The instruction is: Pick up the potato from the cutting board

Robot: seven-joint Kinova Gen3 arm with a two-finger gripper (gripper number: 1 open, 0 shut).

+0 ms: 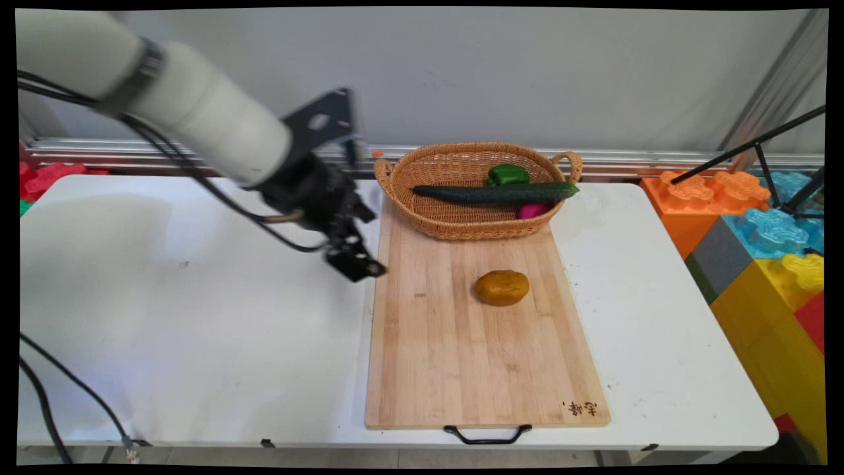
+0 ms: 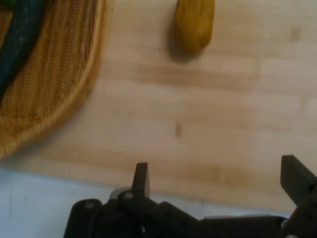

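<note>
My black gripper (image 1: 356,260) hangs open over the left edge of a long wooden cutting board (image 1: 455,356), with nothing between its fingers (image 2: 141,179). A brown potato (image 1: 502,287) lies on the board's middle, to the right of the gripper; in the hand view the potato (image 2: 194,24) is at the top. A wicker basket (image 1: 461,227) stands on the board's far end. It holds a long dark cucumber (image 1: 494,192), a green pepper (image 1: 507,175) and a pink thing (image 1: 534,210). The hand view shows the basket (image 2: 54,94) at upper left, with the cucumber (image 2: 20,39) in it.
The board has a black handle (image 1: 487,435) at the table's near edge. Big coloured toy blocks (image 1: 758,237) stand off the table's right side, with black tripod legs (image 1: 758,142) above them. Red blocks (image 1: 46,178) lie at the far left. A metal rail (image 1: 198,153) runs along the wall.
</note>
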